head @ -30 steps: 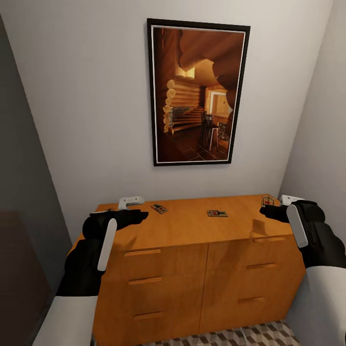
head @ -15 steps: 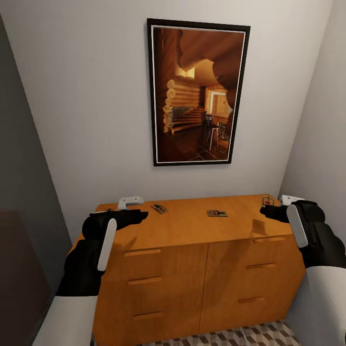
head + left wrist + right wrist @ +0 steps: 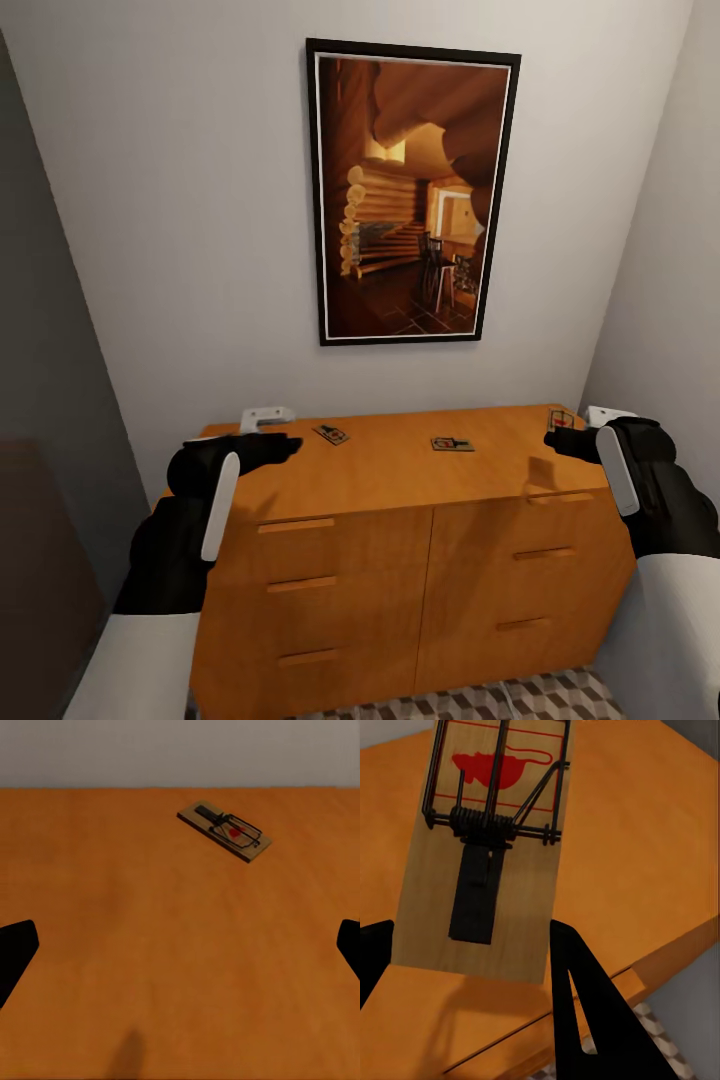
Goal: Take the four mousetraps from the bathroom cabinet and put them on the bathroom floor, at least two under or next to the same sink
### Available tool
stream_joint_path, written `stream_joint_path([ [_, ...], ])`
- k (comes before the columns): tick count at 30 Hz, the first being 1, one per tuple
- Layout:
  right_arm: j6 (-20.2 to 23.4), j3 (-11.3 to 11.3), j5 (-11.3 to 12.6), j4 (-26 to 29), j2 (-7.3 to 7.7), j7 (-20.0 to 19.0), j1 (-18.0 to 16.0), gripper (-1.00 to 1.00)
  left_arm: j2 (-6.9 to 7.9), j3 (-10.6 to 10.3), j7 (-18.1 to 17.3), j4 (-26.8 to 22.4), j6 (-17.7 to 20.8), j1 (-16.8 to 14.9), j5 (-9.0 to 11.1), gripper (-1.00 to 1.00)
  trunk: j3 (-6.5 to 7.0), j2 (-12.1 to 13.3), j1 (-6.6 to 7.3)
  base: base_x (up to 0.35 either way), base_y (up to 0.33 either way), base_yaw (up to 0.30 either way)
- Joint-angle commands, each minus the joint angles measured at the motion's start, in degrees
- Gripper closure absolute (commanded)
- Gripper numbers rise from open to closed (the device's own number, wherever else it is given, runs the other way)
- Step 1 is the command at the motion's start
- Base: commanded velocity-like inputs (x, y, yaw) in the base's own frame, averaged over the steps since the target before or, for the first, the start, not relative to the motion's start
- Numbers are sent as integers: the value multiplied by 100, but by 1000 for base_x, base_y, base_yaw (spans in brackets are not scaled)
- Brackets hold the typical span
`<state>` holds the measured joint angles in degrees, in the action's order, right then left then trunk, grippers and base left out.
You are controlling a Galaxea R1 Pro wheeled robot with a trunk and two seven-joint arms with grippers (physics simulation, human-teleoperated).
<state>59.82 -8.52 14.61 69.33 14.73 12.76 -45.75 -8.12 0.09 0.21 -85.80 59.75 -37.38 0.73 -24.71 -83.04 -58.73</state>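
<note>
Three mousetraps show on the orange-brown cabinet (image 3: 400,480): one left of centre (image 3: 331,434), one in the middle (image 3: 452,443), one at the far right corner (image 3: 560,418). My right gripper (image 3: 553,441) is shut on that right mousetrap (image 3: 495,847), its fingers (image 3: 585,1005) pressing the near end's sides, with a shadow under the trap. My left gripper (image 3: 285,443) hovers open over the cabinet's left end; its wrist view has a mousetrap (image 3: 225,831) lying ahead of the gripper (image 3: 184,949). A strip of bathroom floor (image 3: 500,700) shows below. The bathroom sink is out of view.
Two small white-grey parts of my arms show at the cabinet's back corners, left (image 3: 267,415) and right (image 3: 608,413). A framed picture (image 3: 412,195) hangs on the wall behind. Walls close in on both sides; the cabinet's right edge (image 3: 660,967) drops to the tiles.
The right gripper and its mousetrap shifted a touch to the right. The left gripper drew back slightly to the left and up. The other traps stayed put.
</note>
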Motion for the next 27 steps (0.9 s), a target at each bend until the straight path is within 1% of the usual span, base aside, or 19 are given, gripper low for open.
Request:
stream_joint_path([
  [1, 18, -1, 75, 5, 2, 51, -4, 100, 1, 1, 3, 1, 25, -5, -50, -100, -7, -4, 0, 0, 0, 0],
  [2, 18, -1, 72, 6, 2, 51, -4, 100, 5, 1, 3, 6, 25, -7, -111, -100, -7, -4, 0, 0, 0, 0],
  [3, 18, -1, 68, 8, 3, 51, -4, 100, 9, 1, 7, 21, 25, -21, -246, -100, -7, -4, 0, 0, 0, 0],
  [8, 18, 4, 63, 14, 3, 51, -4, 100, 20, 0, 12, 102, 25, -129, -571, -100, -7, -4, 0, 0, 0, 0],
  [9, 18, 5, 62, 16, 3, 51, -4, 100, 38, 3, 12, 155, 25, -233, -687, -100, -7, -4, 0, 0, 0, 0],
  [13, 18, 7, 61, 18, 3, 51, -4, 100, 105, 12, 13, 315, 25, -463, -887, -100, -7, -4, 0, 0, 0, 0],
  [14, 18, 7, 60, 18, 3, 51, -4, 100, 156, 14, 13, 425, 25, -562, -959, -100, -7, -4, 0, 0, 0, 0],
  [19, 18, 8, 60, 18, 3, 53, -4, 100, 364, 21, 14, 740, 25, -770, -1049, -100, -7, -4, 0, 0, 0, 0],
  [23, 18, 8, 59, 19, 3, 57, -4, 100, 589, 24, 9, 938, 25, -924, -1058, -100, -7, -4, 0, 0, 0, 0],
  [24, 18, 8, 56, 19, 3, 61, -4, 100, 697, 25, 5, 997, 25, -991, -1050, -100, -7, -4, 0, 0, 0, 0],
  [27, 18, 8, 54, 19, 3, 65, -4, 100, 830, 26, 1, 1055, 25, -1066, -1041, -100, -7, -4, 0, 0, 0, 0],
])
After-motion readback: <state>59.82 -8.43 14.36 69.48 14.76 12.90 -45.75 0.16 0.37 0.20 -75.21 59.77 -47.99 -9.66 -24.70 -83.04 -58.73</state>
